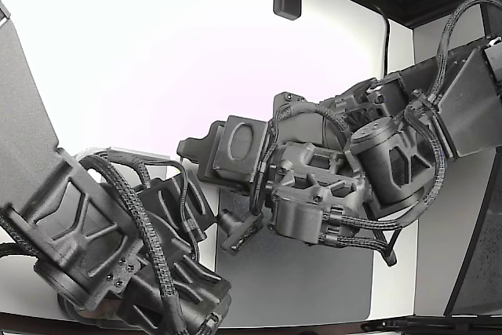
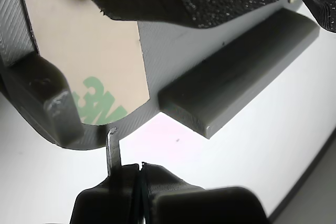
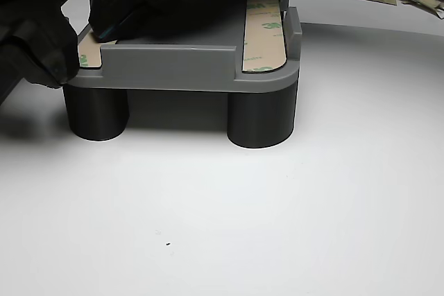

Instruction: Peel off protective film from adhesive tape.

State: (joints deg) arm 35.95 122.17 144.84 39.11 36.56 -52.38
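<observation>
Both arms are built of matte dark grey, 3D-printed-looking plastic shells with ribbed, cut-out frames; the arm (image 1: pixel 369 170) entering from about 3 o'clock in the exterior view carries a rounded cylindrical motor housing and a flat panel with an oval recess. Black braided cable sleeves (image 1: pixel 427 154) loop around its joints, and similar sleeved cables run along the second arm (image 1: pixel 102 233) at 8 o'clock, where small screw holes dot a round flange. In the wrist view the gripper (image 2: pixel 140 167) shows as dark, smooth moulded fingers meeting at a thin seam.

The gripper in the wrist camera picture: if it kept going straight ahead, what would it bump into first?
Probably the rounded edge of the grey part, right by the tan tape strip. The gripper looks shut; depth is unclear.
</observation>
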